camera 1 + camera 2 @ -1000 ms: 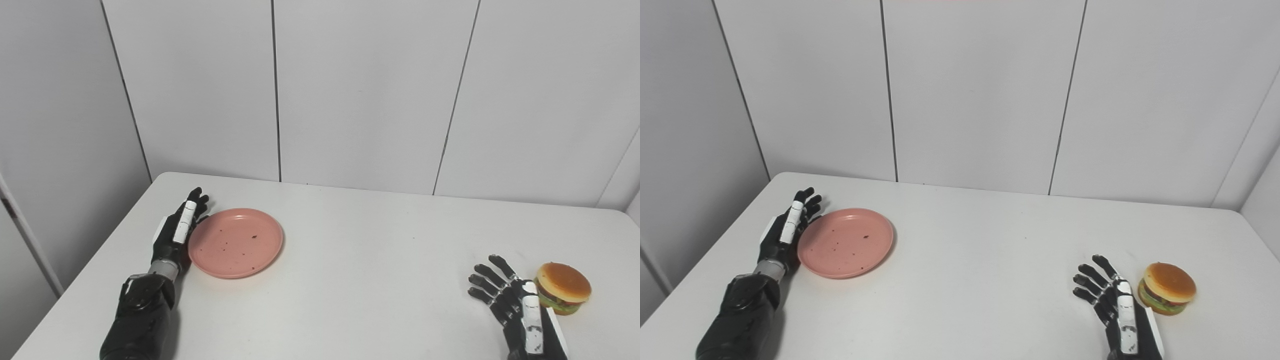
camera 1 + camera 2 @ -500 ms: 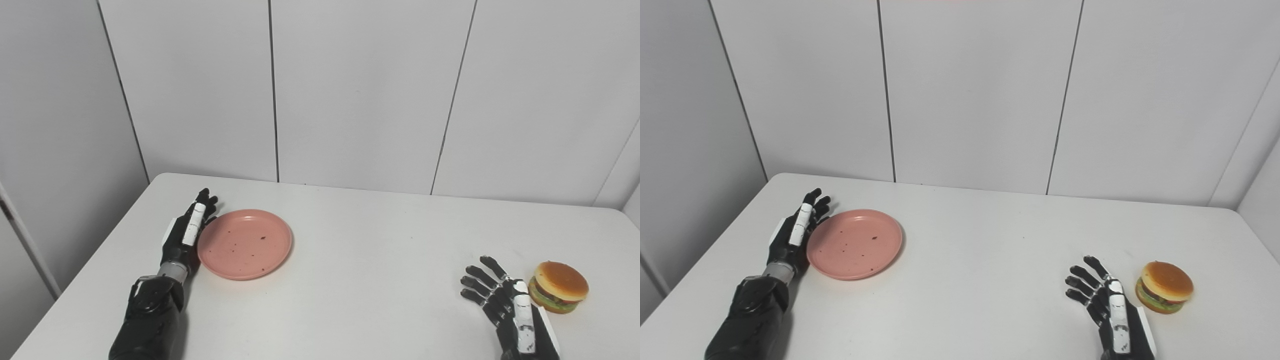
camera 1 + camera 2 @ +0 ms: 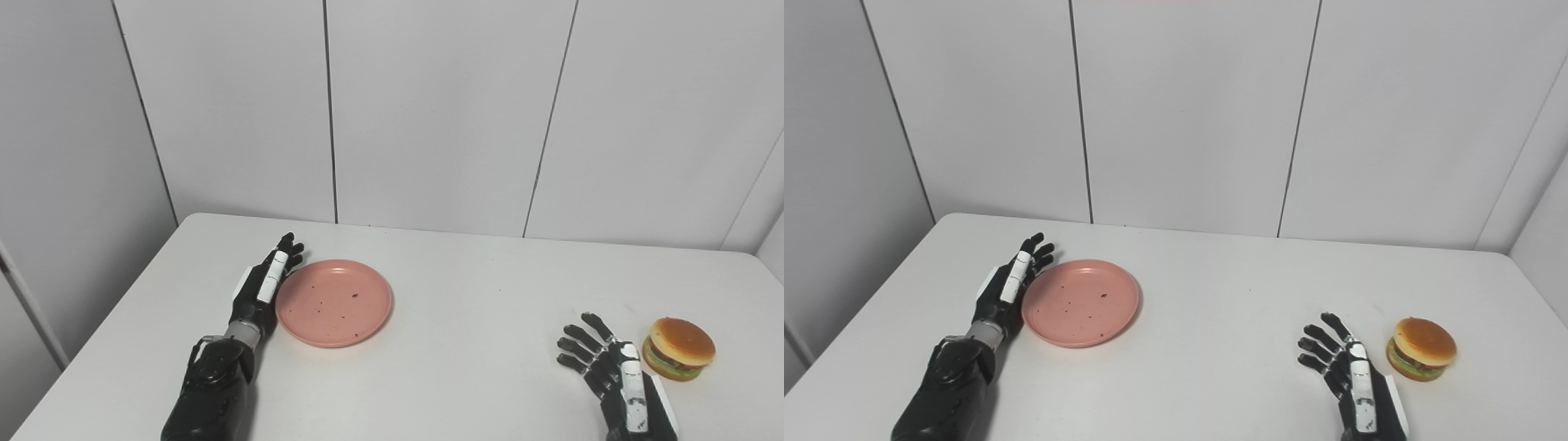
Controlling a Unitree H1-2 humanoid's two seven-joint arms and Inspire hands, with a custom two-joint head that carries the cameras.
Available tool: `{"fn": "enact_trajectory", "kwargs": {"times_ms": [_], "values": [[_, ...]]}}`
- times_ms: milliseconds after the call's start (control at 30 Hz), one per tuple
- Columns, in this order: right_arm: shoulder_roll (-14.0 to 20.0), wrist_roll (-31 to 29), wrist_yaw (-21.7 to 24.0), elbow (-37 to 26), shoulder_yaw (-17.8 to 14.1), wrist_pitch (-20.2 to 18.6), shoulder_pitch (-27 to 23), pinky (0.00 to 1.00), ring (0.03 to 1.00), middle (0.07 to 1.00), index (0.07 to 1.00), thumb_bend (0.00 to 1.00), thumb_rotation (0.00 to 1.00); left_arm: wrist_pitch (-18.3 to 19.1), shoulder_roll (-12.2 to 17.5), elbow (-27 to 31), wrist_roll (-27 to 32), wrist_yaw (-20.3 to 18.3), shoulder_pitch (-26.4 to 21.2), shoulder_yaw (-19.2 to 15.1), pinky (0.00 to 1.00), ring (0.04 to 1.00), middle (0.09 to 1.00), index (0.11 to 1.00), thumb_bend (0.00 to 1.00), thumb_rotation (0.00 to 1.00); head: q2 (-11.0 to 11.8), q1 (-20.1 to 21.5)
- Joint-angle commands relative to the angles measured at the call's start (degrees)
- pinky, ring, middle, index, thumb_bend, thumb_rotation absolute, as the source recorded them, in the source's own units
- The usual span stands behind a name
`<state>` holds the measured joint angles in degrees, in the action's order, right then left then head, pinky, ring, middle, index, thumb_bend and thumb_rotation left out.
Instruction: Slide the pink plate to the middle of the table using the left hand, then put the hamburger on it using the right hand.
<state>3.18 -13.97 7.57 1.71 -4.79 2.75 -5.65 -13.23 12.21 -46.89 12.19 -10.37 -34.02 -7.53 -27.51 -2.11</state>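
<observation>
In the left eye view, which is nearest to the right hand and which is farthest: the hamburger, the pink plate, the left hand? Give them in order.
Measured from the right hand:
1. The hamburger, just beside it at the table's right side, not touching.
2. The pink plate, across the table, left of centre.
3. The left hand, against the plate's left rim, farthest.

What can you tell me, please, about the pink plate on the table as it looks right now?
The pink plate is round and shallow with a low raised rim, matte and plastic-looking. Small dark specks dot its inside; otherwise it holds nothing. It lies flat on the white table, left of the middle. The left hand, fingers straight, lies along its left edge, seemingly touching the rim. The hamburger sits far off to the right.
</observation>
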Motion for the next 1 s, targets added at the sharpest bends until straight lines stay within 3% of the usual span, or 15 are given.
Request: {"fn": "enact_trajectory", "kwargs": {"times_ms": [0, 300, 667, 967], "values": [[-1.4, 0.3, -0.4, 1.1, 0.8, -0.6, 1.9, 0.72, 0.744, 0.765, 0.839, 0.84, 0.96, 0.0, -0.4, 1.5, 0.0, -1.3, -1.8, 0.5, 0.93, 0.960, 0.933, 0.944, 0.91, 0.85, -0.2, 0.5], [-2.0, 1.8, -1.1, 0.7, 1.6, -0.2, 1.9, 0.71, 0.735, 0.757, 0.834, 0.85, 0.96, 1.5, -1.9, 2.7, 0.2, -2.0, -1.8, 1.0, 0.92, 0.953, 0.927, 0.937, 0.92, 0.83, -1.0, 2.6], [-3.1, 3.4, -2.4, -0.8, 2.8, -0.9, 2.2, 0.71, 0.744, 0.766, 0.838, 0.83, 0.98, 0.7, -3.4, 1.7, -0.5, -2.5, -2.4, 2.7, 0.89, 0.944, 0.918, 0.937, 0.95, 0.83, -1.8, 5.2], [-3.9, 3.9, -2.9, -1.3, 3.3, -1.3, 2.0, 0.70, 0.739, 0.763, 0.836, 0.81, 0.98, 1.4, -4.6, 2.7, 0.1, -3.4, -2.5, 3.0, 0.92, 0.948, 0.920, 0.936, 0.93, 0.82, -2.8, 7.2]]}}
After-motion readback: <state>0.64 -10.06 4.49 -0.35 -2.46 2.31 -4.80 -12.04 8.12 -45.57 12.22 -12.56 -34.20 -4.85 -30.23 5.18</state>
